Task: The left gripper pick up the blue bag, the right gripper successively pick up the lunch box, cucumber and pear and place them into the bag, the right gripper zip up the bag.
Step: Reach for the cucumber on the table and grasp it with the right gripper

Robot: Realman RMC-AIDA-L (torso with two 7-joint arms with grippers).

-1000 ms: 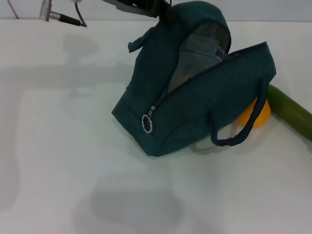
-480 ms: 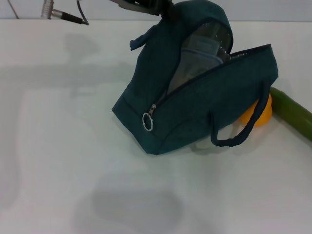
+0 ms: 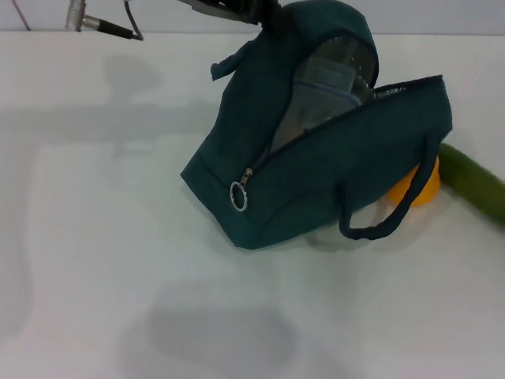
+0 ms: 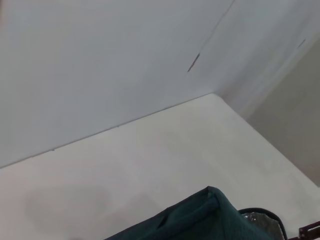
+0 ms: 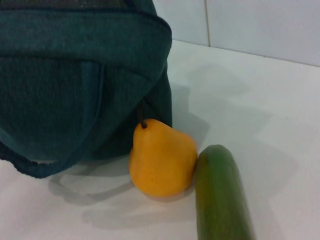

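A dark blue bag [image 3: 316,150] is sitting at the table's [image 3: 95,237] centre, tilting, its top flap being held up at twelve o'clock by the left gripper [image 3: 229,8], which is mostly out of view; its fingers are clamping the fabric. The zipper is standing open, and a lunch box [image 3: 327,83] appears to be lying inside already. A yellow pear [image 5: 162,160] is touching the bag's side at three o'clock, and a cucumber [image 5: 220,195] is held in the right gripper just beside the pear, its long axis running from ten towards four o'clock. The right gripper is not visible, though its wrist camera is looking closely at both, so the right arm is likely the nearer one.
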